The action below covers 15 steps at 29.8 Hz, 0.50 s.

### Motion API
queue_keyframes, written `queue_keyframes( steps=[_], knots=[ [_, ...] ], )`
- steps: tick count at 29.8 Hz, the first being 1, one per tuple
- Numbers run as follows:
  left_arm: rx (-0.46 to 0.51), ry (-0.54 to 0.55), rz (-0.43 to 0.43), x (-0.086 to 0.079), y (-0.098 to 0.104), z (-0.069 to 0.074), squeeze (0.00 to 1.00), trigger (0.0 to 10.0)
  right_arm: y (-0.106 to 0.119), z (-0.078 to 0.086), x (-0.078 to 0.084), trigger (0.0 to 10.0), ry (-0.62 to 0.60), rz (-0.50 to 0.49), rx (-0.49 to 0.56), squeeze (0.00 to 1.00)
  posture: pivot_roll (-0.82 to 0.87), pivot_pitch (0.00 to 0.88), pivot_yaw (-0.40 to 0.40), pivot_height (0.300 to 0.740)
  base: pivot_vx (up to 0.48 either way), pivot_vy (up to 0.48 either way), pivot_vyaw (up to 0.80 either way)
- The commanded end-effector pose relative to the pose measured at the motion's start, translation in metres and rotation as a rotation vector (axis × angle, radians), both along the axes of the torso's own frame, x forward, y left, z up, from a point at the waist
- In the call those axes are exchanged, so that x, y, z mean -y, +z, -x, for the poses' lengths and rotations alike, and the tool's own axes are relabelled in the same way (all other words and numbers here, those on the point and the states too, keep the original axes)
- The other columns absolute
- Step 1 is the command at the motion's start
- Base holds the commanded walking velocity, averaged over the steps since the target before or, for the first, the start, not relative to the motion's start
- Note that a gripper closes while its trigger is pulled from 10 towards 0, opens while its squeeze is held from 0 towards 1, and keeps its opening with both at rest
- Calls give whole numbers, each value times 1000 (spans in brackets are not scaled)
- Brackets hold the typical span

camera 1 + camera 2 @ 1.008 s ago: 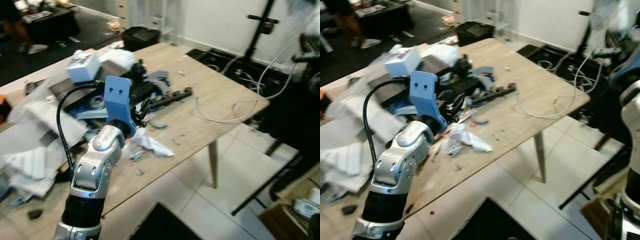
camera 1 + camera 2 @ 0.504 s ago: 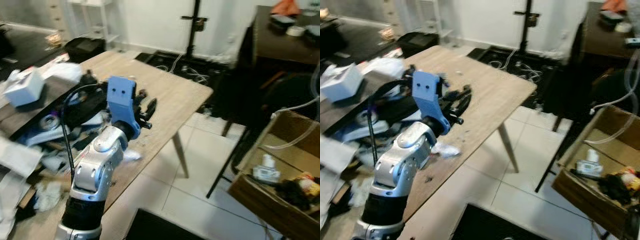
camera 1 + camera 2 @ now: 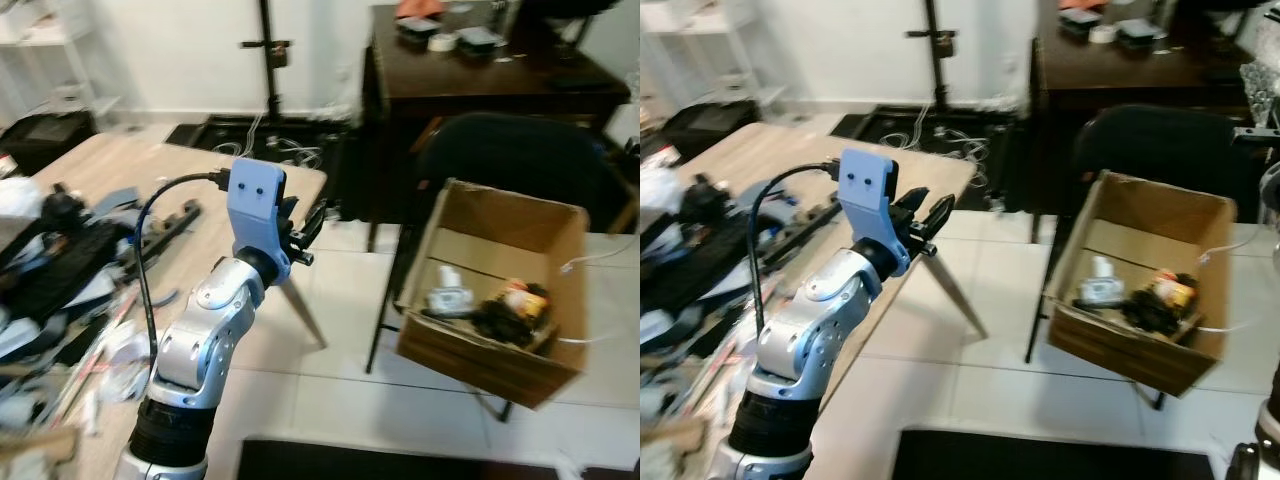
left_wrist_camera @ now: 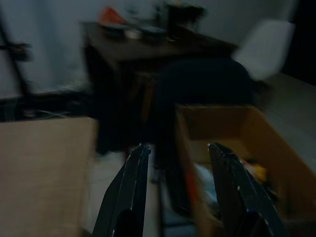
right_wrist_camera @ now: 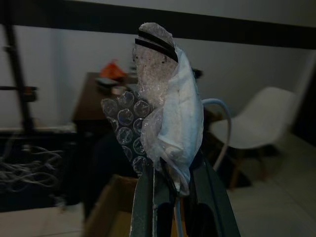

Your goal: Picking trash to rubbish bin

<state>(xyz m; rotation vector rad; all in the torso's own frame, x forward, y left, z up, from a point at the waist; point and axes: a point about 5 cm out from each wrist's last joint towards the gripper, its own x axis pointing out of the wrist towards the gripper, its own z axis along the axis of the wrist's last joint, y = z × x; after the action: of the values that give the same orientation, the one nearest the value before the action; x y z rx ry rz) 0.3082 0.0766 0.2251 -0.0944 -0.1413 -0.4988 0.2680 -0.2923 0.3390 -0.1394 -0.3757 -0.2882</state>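
The cardboard box [image 3: 500, 290] is plain brown, its contents a mix of white, black and a spot of orange-yellow. The worktop [image 3: 120, 200] is pale wood grain — the floor [image 3: 400, 410] white tile. The left arm [image 3: 205, 340] is silver with a bright blue wrist block [image 3: 255, 210]; the bubble wrap [image 5: 163, 128] is clear-white, dotted with round cells.

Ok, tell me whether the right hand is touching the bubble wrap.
Touching. The right wrist view shows the right hand with its fingers shut on the bubble wrap, which sticks up from between them.

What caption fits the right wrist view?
Right gripper shut on bubble wrap, the cardboard box below.
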Motion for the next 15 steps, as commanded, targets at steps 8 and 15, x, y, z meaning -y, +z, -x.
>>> queue_keyframes(
  steps=[8,15],
  knots=[
    [-27,47,-14,-10,-4,-1,0,10000,-10,-7,-9,10000,39,-18,-22,0,-1,118,67,740,0,0,0],
    [-22,0,5,-11,5,1,0,10000,-8,-17,-13,10000,50,-43,-5,0,51,133,44,740,0,0,0]
  ],
)
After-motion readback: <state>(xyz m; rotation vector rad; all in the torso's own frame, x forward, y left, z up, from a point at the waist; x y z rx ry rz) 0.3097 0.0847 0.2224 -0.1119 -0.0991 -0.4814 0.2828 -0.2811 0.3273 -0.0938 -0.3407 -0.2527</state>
